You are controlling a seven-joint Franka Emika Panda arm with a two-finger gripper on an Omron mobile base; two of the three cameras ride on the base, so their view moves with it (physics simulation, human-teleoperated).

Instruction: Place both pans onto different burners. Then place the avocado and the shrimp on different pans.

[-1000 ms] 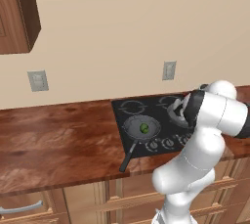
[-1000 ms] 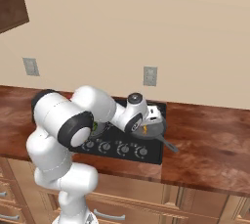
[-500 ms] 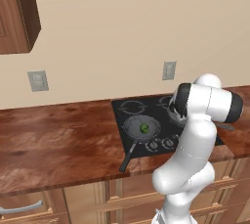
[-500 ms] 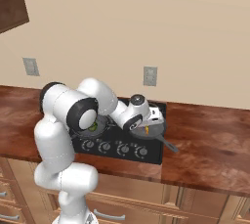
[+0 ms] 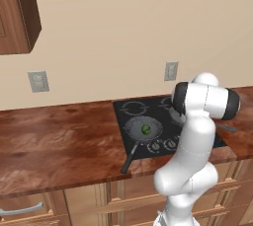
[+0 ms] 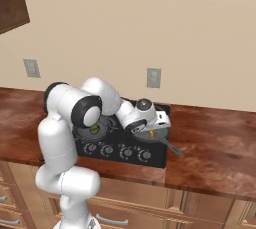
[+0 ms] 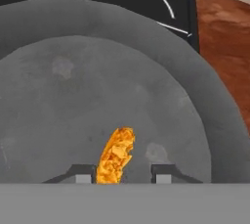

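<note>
Two dark grey pans sit on the black cooktop (image 6: 150, 159). The left pan (image 5: 133, 129) holds the green avocado (image 5: 146, 130), and its handle points toward the counter's front edge. The right pan (image 6: 161, 134) holds the orange shrimp (image 7: 116, 155), which lies flat on the pan floor (image 7: 73, 100). My gripper (image 7: 124, 174) hangs just above this pan with its jaws open. The shrimp rests between the fingertips (image 7: 163, 174), with a gap on its right side. From the right base view the gripper (image 6: 154, 129) is low over the pan. A pale burner ring (image 7: 158, 0) shows past the pan's rim.
Silver knobs (image 6: 115, 150) line the cooktop's front edge. The brown wooden counter (image 5: 59, 136) runs left and right of the cooktop. Wall outlets (image 5: 38, 81) (image 5: 171, 71) sit on the beige wall. A wooden cabinet (image 5: 17, 13) hangs at upper left. My own arm (image 5: 197, 121) hides the cooktop's right side.
The jaws have parted and the shrimp now lies loose in the right pan. The arm's upper links have swung left while the hand stays over the pan.
</note>
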